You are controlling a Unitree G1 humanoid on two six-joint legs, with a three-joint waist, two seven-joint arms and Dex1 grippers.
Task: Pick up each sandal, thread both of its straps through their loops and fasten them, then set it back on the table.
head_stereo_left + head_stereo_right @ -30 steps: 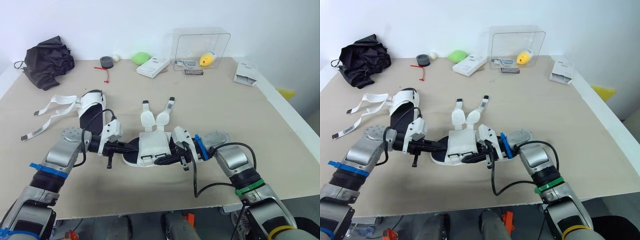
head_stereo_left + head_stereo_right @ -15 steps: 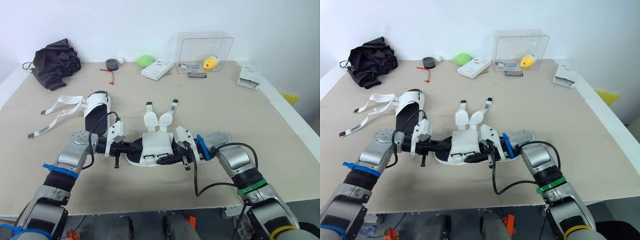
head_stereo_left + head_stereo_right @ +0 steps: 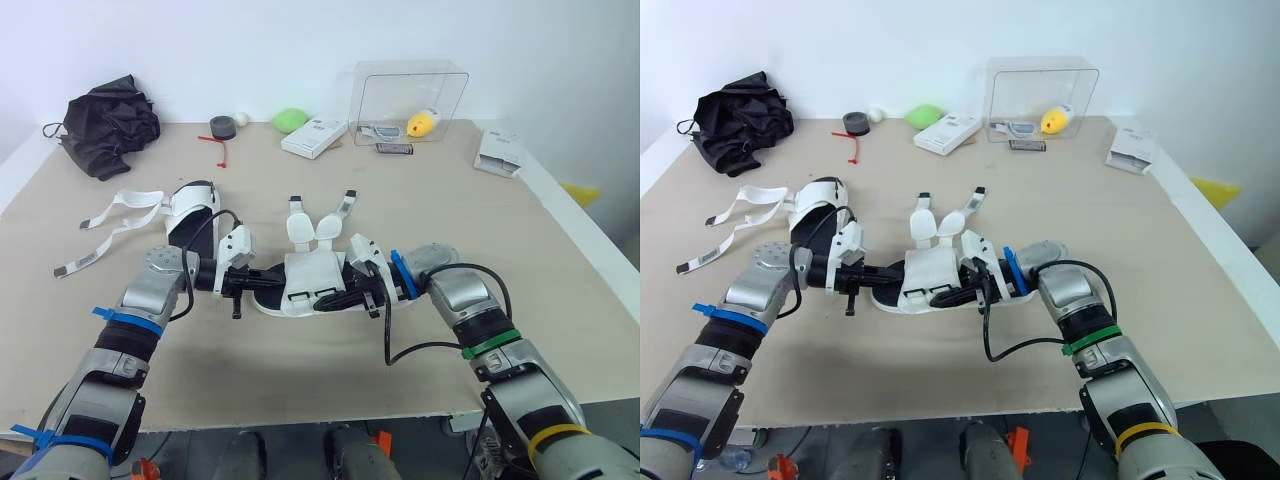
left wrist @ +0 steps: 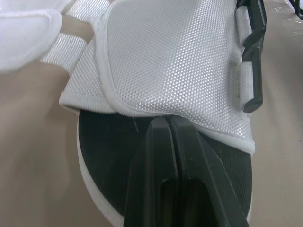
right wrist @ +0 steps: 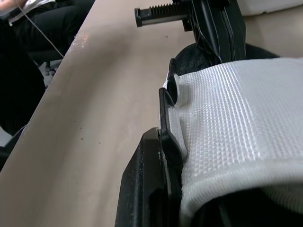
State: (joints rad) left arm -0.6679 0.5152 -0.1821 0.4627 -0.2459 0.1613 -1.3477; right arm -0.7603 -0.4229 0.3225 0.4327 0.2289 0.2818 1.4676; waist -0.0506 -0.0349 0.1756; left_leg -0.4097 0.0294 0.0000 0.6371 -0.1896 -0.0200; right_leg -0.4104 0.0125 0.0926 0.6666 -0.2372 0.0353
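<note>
Sandal hardly moved, right tool pinching its upper, left tool closed under that upper

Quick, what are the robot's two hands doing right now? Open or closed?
Left gripper: closed, tips just above the black sole of the sandal.
Right gripper: closed on the sandal's white top flap.
</note>
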